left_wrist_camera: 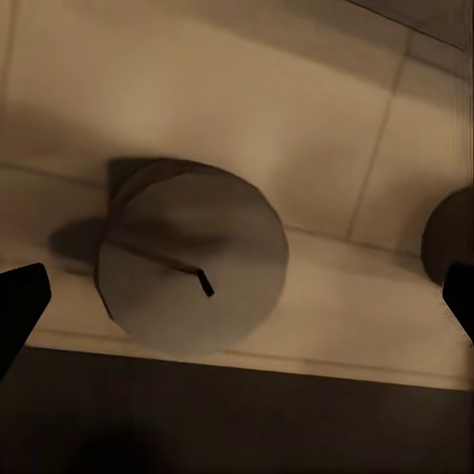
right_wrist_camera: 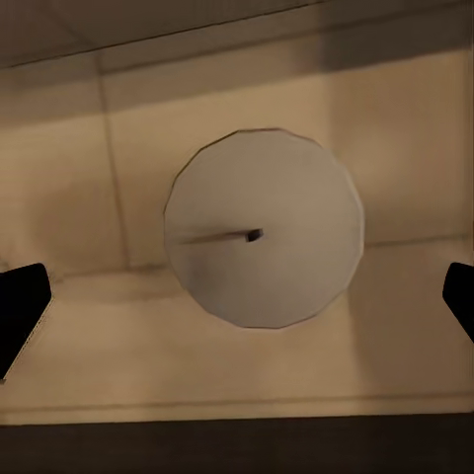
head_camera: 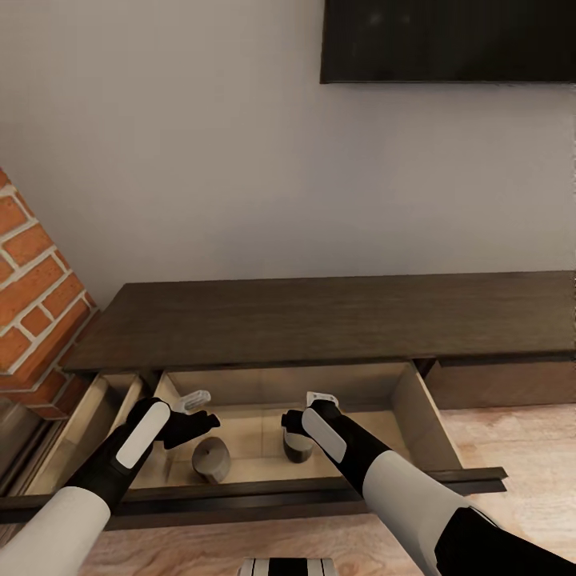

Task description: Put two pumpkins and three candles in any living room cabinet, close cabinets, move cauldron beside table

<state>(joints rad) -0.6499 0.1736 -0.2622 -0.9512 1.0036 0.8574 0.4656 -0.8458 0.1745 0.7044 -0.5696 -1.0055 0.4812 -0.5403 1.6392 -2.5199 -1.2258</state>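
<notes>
The cabinet (head_camera: 320,316) is a long dark brown unit with one wide drawer (head_camera: 436,436) pulled out, pale wood inside. Two candles stand upright in the drawer. One candle (head_camera: 212,459) (left_wrist_camera: 193,257) is below my left gripper (head_camera: 200,410) (left_wrist_camera: 237,296), which hangs open above it. The other candle (head_camera: 296,450) (right_wrist_camera: 262,227) is partly covered by my right gripper (head_camera: 306,410) (right_wrist_camera: 237,306), also open above it. In both wrist views the dark fingertips (left_wrist_camera: 20,301) (right_wrist_camera: 20,311) stand wide apart on either side of a candle top with its wick.
A brick wall (head_camera: 32,272) rises at the left and a dark screen (head_camera: 448,40) hangs on the wall above. The drawer's dark front (head_camera: 320,490) runs across near my arms. A second drawer (head_camera: 84,428) at the left is open too. Wood floor (head_camera: 520,440) lies at the right.
</notes>
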